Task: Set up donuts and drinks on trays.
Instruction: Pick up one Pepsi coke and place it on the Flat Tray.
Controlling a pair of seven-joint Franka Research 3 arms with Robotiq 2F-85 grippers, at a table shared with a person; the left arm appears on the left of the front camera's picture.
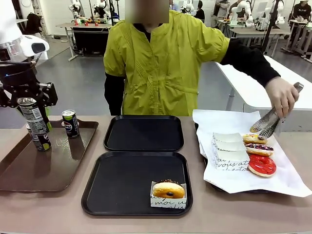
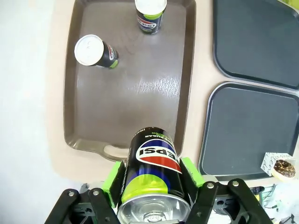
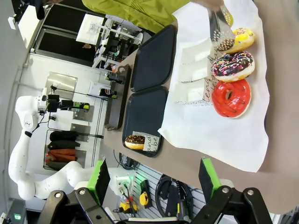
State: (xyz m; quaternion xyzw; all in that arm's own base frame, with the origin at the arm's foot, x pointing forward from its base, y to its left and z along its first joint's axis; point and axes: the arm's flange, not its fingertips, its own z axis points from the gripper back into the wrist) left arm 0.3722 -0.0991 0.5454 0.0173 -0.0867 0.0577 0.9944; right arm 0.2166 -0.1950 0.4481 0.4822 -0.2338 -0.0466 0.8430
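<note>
Green pads of the left gripper (image 2: 153,176) clamp a glossy dark can (image 2: 156,158) over the brown tray (image 2: 126,93), its silver end cut off by the frame. Two more cans (image 2: 96,51) stand on that tray, one seemingly half hidden from the front. The right gripper (image 3: 154,177) gapes empty, facing the white paper (image 3: 224,135). One sleeved golden donut (image 1: 168,190) sits in the near black tray's (image 1: 122,185) corner.

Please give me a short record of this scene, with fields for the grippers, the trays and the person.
left gripper: shut on a can, at the brown tray
right gripper: open, holds nothing
near black tray: one donut in its sleeve
far black tray: no donut or can yet
person's hand: holds tongs over the loose donuts on white paper
</note>
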